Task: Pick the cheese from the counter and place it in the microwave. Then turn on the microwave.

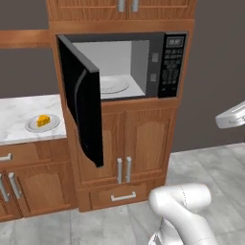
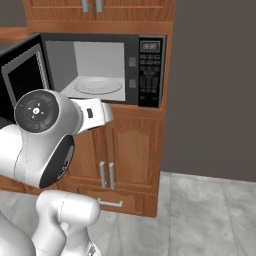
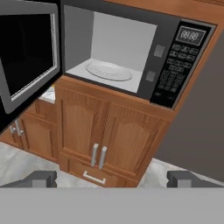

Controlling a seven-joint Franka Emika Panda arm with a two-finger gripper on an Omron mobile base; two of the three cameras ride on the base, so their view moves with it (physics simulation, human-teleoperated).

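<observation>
Partly hidden behind the microwave (image 1: pixel 165 64) door, counter (image 1: pixel 19 112) holds cheese (image 1: pixel 43 120).

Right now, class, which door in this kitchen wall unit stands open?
The microwave door, black with dark glass, swung out leftward. The wooden cabinet doors beneath stay shut.

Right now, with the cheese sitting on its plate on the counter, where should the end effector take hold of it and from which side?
Probably from above, jaws closing across the two flat sides of the cheese. The wedge lies low on a shallow grey plate, whose rim would likely block a sideways approach. Its finer shape is too small to tell.
</observation>
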